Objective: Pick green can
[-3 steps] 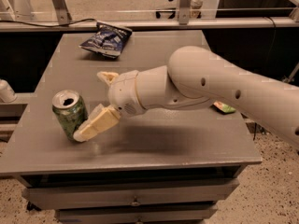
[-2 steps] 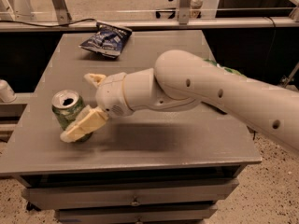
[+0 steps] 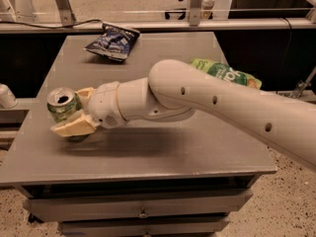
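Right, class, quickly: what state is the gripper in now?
Gripper: closing on the green can, at the left of the table.

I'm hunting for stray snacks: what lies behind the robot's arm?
A green snack bag shows above the arm, its near part covered by it. The pincer is at the green can, away from the bag.

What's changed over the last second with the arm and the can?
The gripper swept left and is closing its fingers around the green can, which has shifted slightly up and left and now tilts. The blue snack bag and the table stayed put.
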`<control>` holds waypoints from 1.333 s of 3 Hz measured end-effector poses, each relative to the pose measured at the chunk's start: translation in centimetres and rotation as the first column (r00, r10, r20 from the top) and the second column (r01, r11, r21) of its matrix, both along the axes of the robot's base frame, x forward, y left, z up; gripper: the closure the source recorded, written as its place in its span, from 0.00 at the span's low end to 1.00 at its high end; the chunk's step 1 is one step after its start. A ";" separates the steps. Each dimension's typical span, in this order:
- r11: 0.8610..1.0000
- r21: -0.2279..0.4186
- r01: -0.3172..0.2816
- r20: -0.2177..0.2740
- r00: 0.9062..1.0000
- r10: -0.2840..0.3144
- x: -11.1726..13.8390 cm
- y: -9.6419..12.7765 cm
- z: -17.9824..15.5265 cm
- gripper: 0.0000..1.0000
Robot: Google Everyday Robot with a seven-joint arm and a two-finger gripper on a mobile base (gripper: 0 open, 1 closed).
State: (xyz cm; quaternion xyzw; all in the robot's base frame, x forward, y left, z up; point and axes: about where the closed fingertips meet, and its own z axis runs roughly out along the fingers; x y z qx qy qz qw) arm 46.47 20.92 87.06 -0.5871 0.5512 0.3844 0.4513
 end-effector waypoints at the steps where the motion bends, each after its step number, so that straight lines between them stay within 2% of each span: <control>1: 1.000 0.010 -0.008 0.017 1.000 0.007 0.9 0.5 0.7 0.75; 2: 1.000 0.013 0.001 0.067 0.998 -0.002 3.5 -0.2 2.9 0.98; 3: 0.999 0.016 0.039 0.140 0.989 -0.041 7.7 -2.3 6.8 1.00; 4: 0.998 0.031 0.053 0.160 0.985 -0.057 8.4 -2.6 8.2 1.00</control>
